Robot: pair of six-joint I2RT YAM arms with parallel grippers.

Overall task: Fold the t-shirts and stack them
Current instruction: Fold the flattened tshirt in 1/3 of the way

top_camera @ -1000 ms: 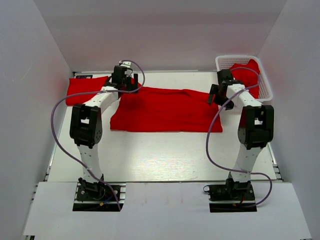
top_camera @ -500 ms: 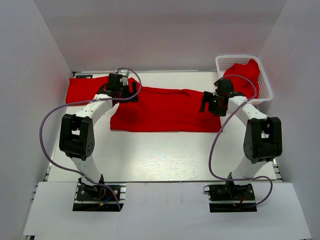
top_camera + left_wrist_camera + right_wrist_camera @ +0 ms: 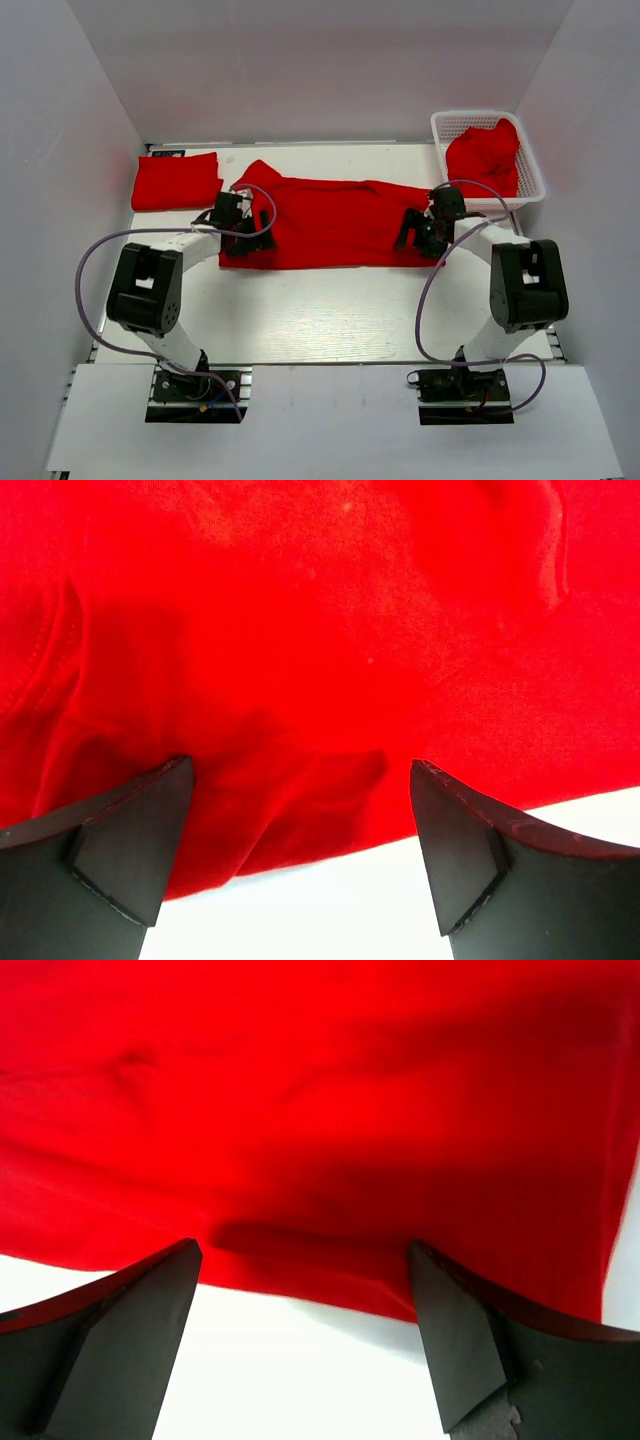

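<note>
White table (image 3: 330,310), pale grey walls (image 3: 330,70), red shirt (image 3: 330,222) spread flat

Left gripper (image 3: 243,228) and right gripper (image 3: 415,232) overhang the spread t-shirt (image 3: 330,222) (opposite ends).

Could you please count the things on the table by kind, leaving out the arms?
Basket: 1
Shirts: 3 (folded shirt, spread shirt, shirt heap in the basket, which may hide more)
Total: 4
</note>
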